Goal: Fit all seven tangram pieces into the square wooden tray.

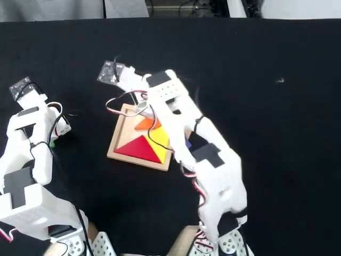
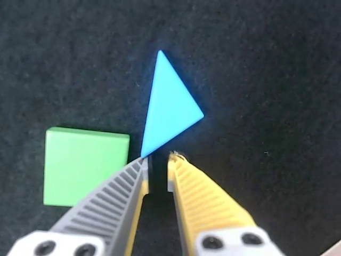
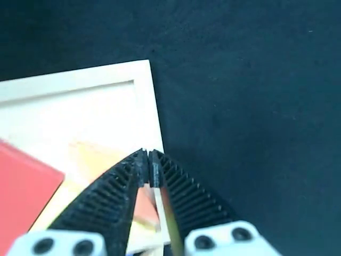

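The square wooden tray (image 1: 118, 140) lies mid-table and holds a red triangle (image 1: 139, 149), a yellow piece (image 1: 161, 140) and an orange piece (image 1: 147, 124). My right gripper (image 3: 148, 158) is shut with empty tips, low over the tray's rim (image 3: 152, 101) near one corner, above the orange piece (image 3: 145, 209); the red triangle (image 3: 24, 189) lies beside it. A dark blue piece (image 1: 187, 144) peeks out under that arm. At the far left my left gripper (image 2: 157, 160) is slightly open just short of a light blue triangle (image 2: 171, 106), whose corner touches one fingertip. A green square (image 2: 85, 166) lies beside it.
Black cloth covers the table (image 1: 277, 106), with open room to the right and behind the tray. The right arm's white body (image 1: 213, 170) stretches over the tray's near right side. Both arm bases stand at the front edge.
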Controlling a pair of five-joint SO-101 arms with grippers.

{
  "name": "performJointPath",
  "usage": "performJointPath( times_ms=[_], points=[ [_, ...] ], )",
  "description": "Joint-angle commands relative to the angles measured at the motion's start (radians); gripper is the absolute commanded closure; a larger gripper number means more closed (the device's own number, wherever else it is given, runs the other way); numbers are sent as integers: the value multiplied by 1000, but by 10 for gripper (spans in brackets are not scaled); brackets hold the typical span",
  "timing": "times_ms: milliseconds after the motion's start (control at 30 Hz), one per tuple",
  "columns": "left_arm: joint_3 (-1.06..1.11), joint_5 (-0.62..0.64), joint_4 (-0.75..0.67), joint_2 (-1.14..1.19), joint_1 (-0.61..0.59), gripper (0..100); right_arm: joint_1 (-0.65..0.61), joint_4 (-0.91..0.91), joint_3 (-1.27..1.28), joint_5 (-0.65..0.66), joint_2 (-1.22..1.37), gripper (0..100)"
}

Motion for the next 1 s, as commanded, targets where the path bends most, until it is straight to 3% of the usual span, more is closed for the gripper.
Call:
performJointPath(
  times_ms=[0,300,967],
  points=[
    [-7,-5,-15,-57,15,924,-28,55,-5,-9,-104,987],
    [-7,-5,-15,-57,15,924,-77,-109,229,-9,-108,987],
    [-5,-5,-15,-57,15,924,34,-118,197,-5,-114,987]
  ],
)
